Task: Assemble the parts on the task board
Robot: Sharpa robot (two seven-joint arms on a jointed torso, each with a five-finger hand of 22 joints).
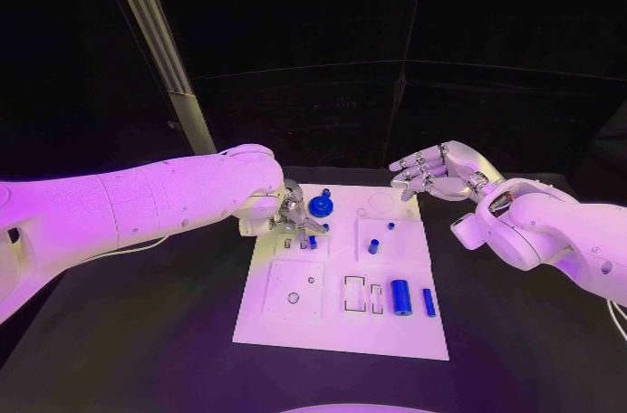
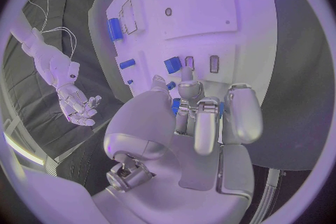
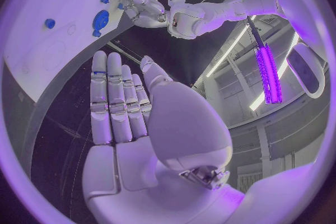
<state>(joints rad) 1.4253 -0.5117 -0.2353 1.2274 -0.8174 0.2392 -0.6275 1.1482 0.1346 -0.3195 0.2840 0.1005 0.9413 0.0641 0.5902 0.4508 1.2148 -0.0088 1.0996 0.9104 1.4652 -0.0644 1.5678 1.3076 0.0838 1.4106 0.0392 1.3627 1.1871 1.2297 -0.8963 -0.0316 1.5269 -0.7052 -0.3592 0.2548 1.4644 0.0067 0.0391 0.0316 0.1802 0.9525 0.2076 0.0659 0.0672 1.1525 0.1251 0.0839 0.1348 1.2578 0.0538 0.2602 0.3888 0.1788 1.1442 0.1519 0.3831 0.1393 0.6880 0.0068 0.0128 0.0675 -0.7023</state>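
On the black table (image 1: pixel 144 340) lies the white board (image 1: pixel 327 327), long side running away from the robot. Over its far left corner the left arm (image 1: pixel 118 209) reaches in nearly level, and the left hand (image 1: pixel 295 216) points its fingers down at the board. From the left wrist view the left hand (image 2: pixel 199 117) has its fingers (image 2: pixel 241 112) curled in together, tips close above the board just beside two small upright slots (image 2: pixel 201 63) and a blue block (image 2: pixel 172 64). Something blue shows between the fingers, but I cannot tell whether the hand grips it or whether the piece simply stands on the board behind them.

Just beside the left fingertips in the head view sits a round blue part (image 1: pixel 320 207), with a small blue peg (image 1: pixel 325 193) beyond it. Nearer the board's middle stand two more small blue pieces, one short (image 1: pixel 390 225) and one taller (image 1: pixel 374 246). At the near right, a thick blue cylinder (image 1: pixel 401 297) and a thin blue pin (image 1: pixel 429 302) lie side by side, next to two rectangular cutouts (image 1: pixel 355 293).

The right arm (image 1: pixel 562 236) is bent back, holding the right hand (image 1: pixel 438 176) raised beyond the board's far right corner, apart from it. The right wrist view shows the right hand (image 3: pixel 126 106) flat, fingers straight and side by side, thumb out, holding nothing.
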